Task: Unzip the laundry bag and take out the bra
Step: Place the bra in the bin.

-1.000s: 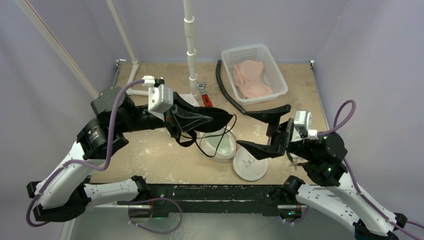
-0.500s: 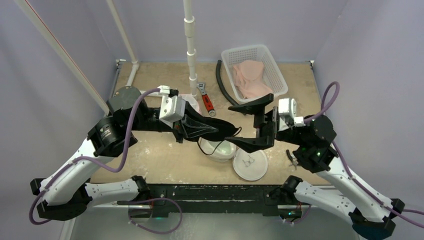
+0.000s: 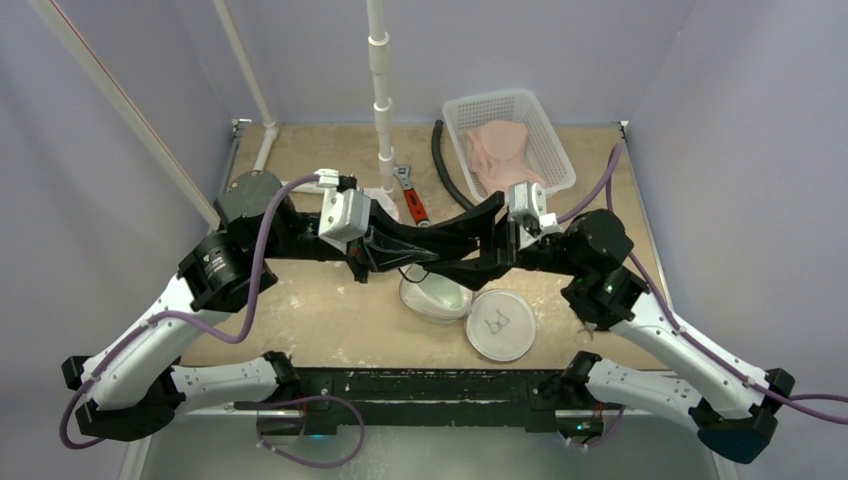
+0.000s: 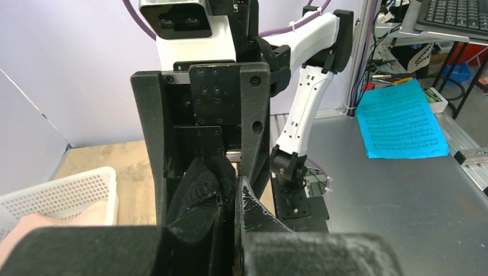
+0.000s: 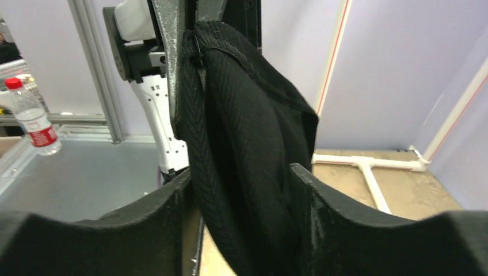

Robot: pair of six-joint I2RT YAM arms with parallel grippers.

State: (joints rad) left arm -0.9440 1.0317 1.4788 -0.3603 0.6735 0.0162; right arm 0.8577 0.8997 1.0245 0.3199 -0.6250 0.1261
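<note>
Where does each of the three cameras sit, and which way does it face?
Top external: above and behind the bases, looking down at the table; left arm and right arm show.
Left wrist: on its wrist, looking along its own fingers at the right gripper.
Right wrist: facing the opposite way, own fingers flanking the black bra.
Shared: both wrist views show the bra.

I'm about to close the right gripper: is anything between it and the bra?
Nothing visible. The bra hangs from the left gripper, which is shut on it. The right gripper straddles the fabric with its jaws open and nothing else between them.
</note>
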